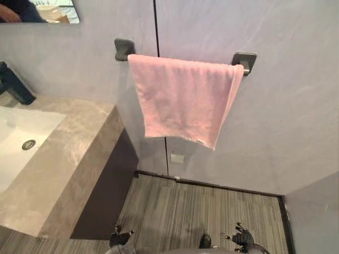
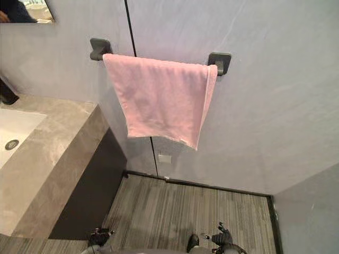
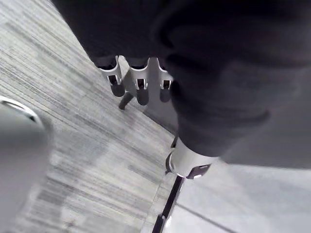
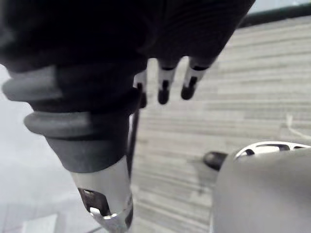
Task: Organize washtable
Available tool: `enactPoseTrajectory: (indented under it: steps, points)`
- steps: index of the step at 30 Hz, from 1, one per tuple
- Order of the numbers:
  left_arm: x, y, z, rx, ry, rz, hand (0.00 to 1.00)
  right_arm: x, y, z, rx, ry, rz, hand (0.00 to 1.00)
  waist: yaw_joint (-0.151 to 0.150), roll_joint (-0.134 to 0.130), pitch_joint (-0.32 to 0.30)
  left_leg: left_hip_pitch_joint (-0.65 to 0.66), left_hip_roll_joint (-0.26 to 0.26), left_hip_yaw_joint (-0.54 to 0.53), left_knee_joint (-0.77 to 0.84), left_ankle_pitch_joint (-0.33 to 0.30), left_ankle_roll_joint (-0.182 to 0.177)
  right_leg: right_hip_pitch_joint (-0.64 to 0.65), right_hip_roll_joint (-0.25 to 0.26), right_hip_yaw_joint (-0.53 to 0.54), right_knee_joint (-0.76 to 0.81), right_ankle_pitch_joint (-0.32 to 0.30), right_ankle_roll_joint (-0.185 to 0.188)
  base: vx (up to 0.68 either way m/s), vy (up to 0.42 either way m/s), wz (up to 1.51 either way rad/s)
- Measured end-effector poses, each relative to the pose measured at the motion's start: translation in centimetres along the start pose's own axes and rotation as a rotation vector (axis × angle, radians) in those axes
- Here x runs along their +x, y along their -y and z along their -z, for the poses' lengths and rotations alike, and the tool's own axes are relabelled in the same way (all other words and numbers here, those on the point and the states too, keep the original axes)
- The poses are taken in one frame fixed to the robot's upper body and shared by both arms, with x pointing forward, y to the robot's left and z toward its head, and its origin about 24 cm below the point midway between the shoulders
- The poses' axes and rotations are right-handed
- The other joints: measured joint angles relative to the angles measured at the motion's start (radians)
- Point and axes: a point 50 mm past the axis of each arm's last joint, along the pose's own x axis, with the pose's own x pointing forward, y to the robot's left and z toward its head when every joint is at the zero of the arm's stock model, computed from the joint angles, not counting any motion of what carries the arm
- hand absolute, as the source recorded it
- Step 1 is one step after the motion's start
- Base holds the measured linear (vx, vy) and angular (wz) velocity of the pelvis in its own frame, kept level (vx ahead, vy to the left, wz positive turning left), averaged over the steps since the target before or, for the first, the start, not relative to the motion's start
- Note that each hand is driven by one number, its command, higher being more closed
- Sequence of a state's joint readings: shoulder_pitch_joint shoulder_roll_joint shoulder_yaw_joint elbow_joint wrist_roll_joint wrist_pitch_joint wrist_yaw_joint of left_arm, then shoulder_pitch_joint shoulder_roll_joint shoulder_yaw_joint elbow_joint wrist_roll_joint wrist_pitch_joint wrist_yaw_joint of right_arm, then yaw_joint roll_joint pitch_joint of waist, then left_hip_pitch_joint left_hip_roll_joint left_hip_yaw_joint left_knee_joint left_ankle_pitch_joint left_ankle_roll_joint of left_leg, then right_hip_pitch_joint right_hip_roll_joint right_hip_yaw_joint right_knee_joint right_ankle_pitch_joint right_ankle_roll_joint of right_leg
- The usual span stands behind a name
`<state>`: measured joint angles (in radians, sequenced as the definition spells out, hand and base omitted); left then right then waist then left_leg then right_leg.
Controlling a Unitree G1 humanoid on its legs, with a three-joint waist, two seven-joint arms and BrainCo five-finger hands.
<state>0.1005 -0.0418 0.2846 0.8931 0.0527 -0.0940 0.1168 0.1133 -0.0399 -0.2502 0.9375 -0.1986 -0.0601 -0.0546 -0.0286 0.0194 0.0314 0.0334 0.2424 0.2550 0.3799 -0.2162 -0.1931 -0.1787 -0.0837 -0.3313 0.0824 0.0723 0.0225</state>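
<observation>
Soft, even light, faint shadows

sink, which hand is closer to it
Left. The left hand hangs low beside the counter holding the sink; the right hand hangs farther over, near the right wall.

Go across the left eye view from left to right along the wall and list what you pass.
Along the wall: dark faucet → left towel-bar bracket → pink towel → right towel-bar bracket. The sink and counter overlap the faucet's span, so they are left out.
</observation>
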Motion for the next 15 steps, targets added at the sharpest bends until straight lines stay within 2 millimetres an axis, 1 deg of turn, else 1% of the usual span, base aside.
enactPoseTrajectory:
  steps: [1, 2, 3, 4, 5, 6, 7, 8, 9, 10, 11, 12, 13, 14, 15]
  points:
    - [0.2, 0.3, -1.1, 0.039, 0.044, 0.021, 0.0, 0.0, -0.2, -0.1, -0.015, 0.006, -0.011, 0.0, 0.004, -0.004, 0.009, 0.003, -0.007, -0.002, -0.043, -0.012, 0.006, -0.014, -0.009, -0.01, 0.002, 0.013, -0.002, -0.23, 0.199, 0.52]
    - [0.3, 1.1, -2.1, 0.08, 0.084, 0.06, 0.0, 0.1, -0.4, -0.5, -0.042, 0.017, -0.017, 0.0, 0.01, -0.003, 0.021, 0.012, -0.015, -0.003, -0.101, -0.03, 0.012, -0.035, -0.021, -0.02, 0.013, 0.018, -0.002, -0.23, 0.2, 0.27]
    - [0.4, 2.1, -3.2, 0.108, 0.123, 0.095, 0.0, 0.3, -0.4, -1.3, -0.059, 0.037, -0.02, 0.0, 0.013, -0.01, 0.05, 0.039, -0.033, -0.003, -0.152, -0.035, 0.018, -0.047, -0.035, -0.02, 0.045, 0.019, -0.002, -0.19, 0.148, 0.18]
    - [0.4, 2.5, -3.6, 0.121, 0.14, 0.111, 0.0, 0.4, -0.5, -1.6, -0.069, 0.046, -0.023, 0.0, 0.013, -0.013, 0.063, 0.049, -0.043, -0.002, -0.171, -0.035, 0.018, -0.054, -0.044, -0.018, 0.06, 0.018, -0.001, -0.22, 0.077, 0.13]
    - [0.3, 3.0, -4.0, 0.139, 0.164, 0.129, 0.0, 0.5, -0.5, -2.1, -0.09, 0.066, -0.029, 0.0, 0.013, -0.016, 0.088, 0.064, -0.067, -0.003, -0.191, -0.035, 0.019, -0.063, -0.066, -0.009, 0.094, 0.018, 0.001, -0.2, 0.06, 0.07]
    - [0.3, 2.9, -4.0, 0.142, 0.17, 0.129, 0.0, 0.6, -0.5, -2.3, -0.097, 0.074, -0.031, 0.0, 0.014, -0.019, 0.1, 0.073, -0.078, -0.003, -0.193, -0.034, 0.019, -0.066, -0.079, 0.001, 0.109, 0.018, 0.003, -0.35, 0.097, -0.08]
    - [0.4, 2.3, -3.5, 0.169, 0.157, 0.115, 0.0, 0.6, -0.6, -2.5, -0.112, 0.082, -0.038, 0.0, 0.025, -0.029, 0.107, 0.07, -0.105, 0.008, -0.175, -0.033, 0.035, -0.098, -0.105, 0.041, 0.158, 0.028, 0.018, -0.31, 0.089, -0.19]
    - [0.4, 1.8, -3.3, 0.172, 0.148, 0.102, 0.0, 0.6, -0.6, -2.7, -0.119, 0.089, -0.041, 0.0, 0.028, -0.034, 0.112, 0.067, -0.113, 0.019, -0.165, -0.033, 0.047, -0.113, -0.114, 0.064, 0.179, 0.033, 0.024, -0.33, 0.085, -0.3]
    - [0.5, 1.0, -2.8, 0.172, 0.124, 0.078, 0.0, 0.6, -0.6, -2.7, -0.135, 0.094, -0.046, 0.0, 0.038, -0.04, 0.114, 0.062, -0.126, 0.035, -0.156, -0.029, 0.065, -0.128, -0.12, 0.094, 0.184, 0.064, 0.055, -0.27, -0.008, -0.27]
    - [0.4, 0.3, -1.7, 0.144, 0.083, 0.049, 0.0, 0.6, -0.4, -2.8, -0.136, 0.097, -0.043, 0.0, 0.044, -0.017, 0.115, 0.047, -0.104, 0.051, -0.154, -0.028, 0.095, -0.13, -0.108, 0.133, 0.166, 0.08, 0.076, -0.29, -0.044, 0.04]
    - [0.4, -0.9, -1.2, 0.132, 0.058, 0.01, 0.0, 0.6, -0.3, -3.1, -0.121, 0.114, -0.044, 0.0, 0.033, -0.017, 0.125, 0.029, -0.102, 0.035, -0.154, -0.033, 0.105, -0.174, -0.116, 0.187, 0.375, -0.051, 0.047, -0.3, -0.118, 0.46]
    - [0.3, -1.8, -0.5, 0.129, 0.035, -0.022, 0.0, 0.5, -0.1, -2.8, -0.114, 0.105, -0.041, 0.0, 0.036, -0.03, 0.124, 0.015, -0.103, 0.005, -0.149, -0.025, 0.104, -0.189, -0.119, 0.239, 0.54, -0.137, 0.048, -0.19, -0.123, 0.95]
    - [0.1, -2.5, 0.2, 0.131, 0.013, -0.048, 0.0, 0.3, 0.2, -1.9, -0.099, 0.08, -0.034, 0.0, 0.042, -0.038, 0.118, -0.001, -0.104, -0.04, -0.14, -0.014, 0.098, -0.169, -0.105, 0.292, 0.646, -0.195, 0.067, -0.15, -0.196, 1.33]
    - [-0.3, -3.6, 1.4, 0.102, -0.028, -0.088, 0.0, -0.1, 0.5, -0.4, -0.079, 0.04, -0.024, 0.0, 0.046, -0.049, 0.109, -0.032, -0.11, -0.104, -0.125, -0.002, 0.09, -0.112, -0.077, 0.371, 0.7, -0.26, 0.102, -0.1, -0.186, 1.4]
    - [-0.5, -4.2, 1.9, 0.09, -0.042, -0.113, 0.0, -0.4, 0.5, 0.4, -0.068, 0.016, -0.022, 0.0, 0.048, -0.057, 0.102, -0.055, -0.116, -0.135, -0.116, 0.006, 0.085, -0.082, -0.062, 0.415, 0.692, -0.298, 0.12, -0.12, -0.253, 1.46]
